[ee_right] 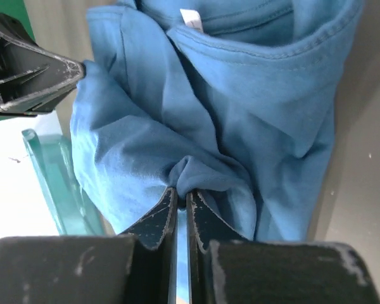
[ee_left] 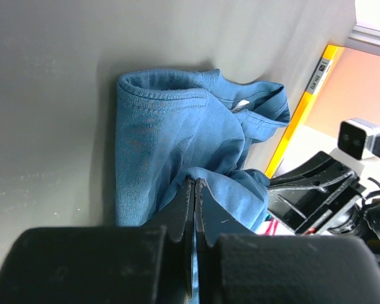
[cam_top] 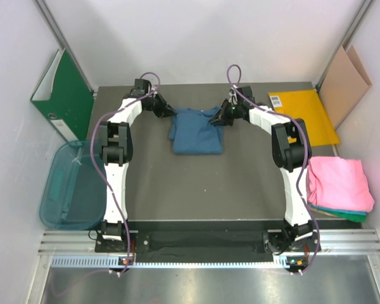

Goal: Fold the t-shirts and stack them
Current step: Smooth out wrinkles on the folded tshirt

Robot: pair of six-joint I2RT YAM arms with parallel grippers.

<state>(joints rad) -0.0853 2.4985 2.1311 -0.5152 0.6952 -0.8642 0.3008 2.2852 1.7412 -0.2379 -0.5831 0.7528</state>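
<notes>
Blue t-shirt (cam_top: 196, 133) pinched by L claw (ee_left: 195, 185) & R claw (ee_right: 181, 194)

Left end effector (cam_top: 169, 113) and right end effector (cam_top: 219, 118) face each other, jaws closed.

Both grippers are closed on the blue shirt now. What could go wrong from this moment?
1. The left gripper and right gripper each pinch only a small bunch of the blue t-shirt, so the cloth may slip out when pulled.
2. The cloth between them is crumpled, so the fold may come out uneven.
3. The two grippers are close together and might bump.
</notes>
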